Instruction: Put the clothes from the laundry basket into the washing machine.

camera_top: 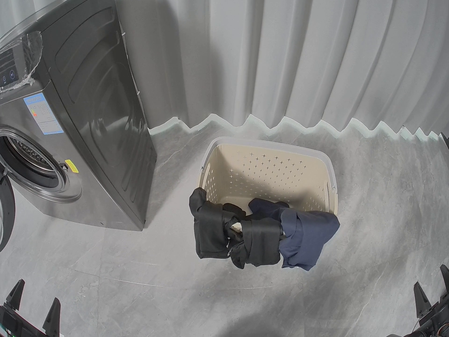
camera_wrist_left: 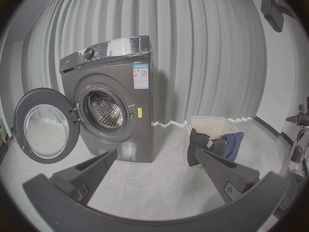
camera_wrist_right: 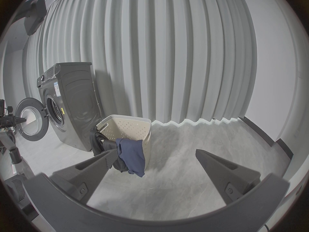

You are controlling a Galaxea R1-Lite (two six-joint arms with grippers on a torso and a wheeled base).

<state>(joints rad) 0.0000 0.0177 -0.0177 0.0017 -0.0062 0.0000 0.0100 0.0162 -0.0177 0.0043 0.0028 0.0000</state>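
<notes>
1. Left claw nearest, low at near-left edge of head view. Released, fingers spread wide, empty.
2. Right claw low at near-right edge. Likewise released, fingers apart, empty.
3. Laundry basket on grey floor, to right of washing machine and apart from it, ahead of both claws. Beige inner walls pierced with small star-shaped holes; pale grey rim.
4. Basket contents:
   - Black clothes bunched at near-left corner, draped over near rim and hanging down outer wall.
   - Navy garment at near-right corner, touching black pile, also hanging over rim.
   - Small pale patch between black folds; cannot tell what.
   - Far half of basket interior bare.
5. Washing machine a dark grey front-loader. Round door swung wide open to one side of the opening. Drum exposed, bare perforated metal visible.
6. Labels:
   - Blue-and-white label on upper front corner beside door opening, with a small square code.
   - Yellow sticker below it, just beside door ring.
   - Print on both too small to read.
7. Control panel across top of front, with round knob. Clear plastic film wrapped over machine top, wrinkled at edges.
8. Pleated white curtain behind machine and basket, hem down at floor.
</notes>
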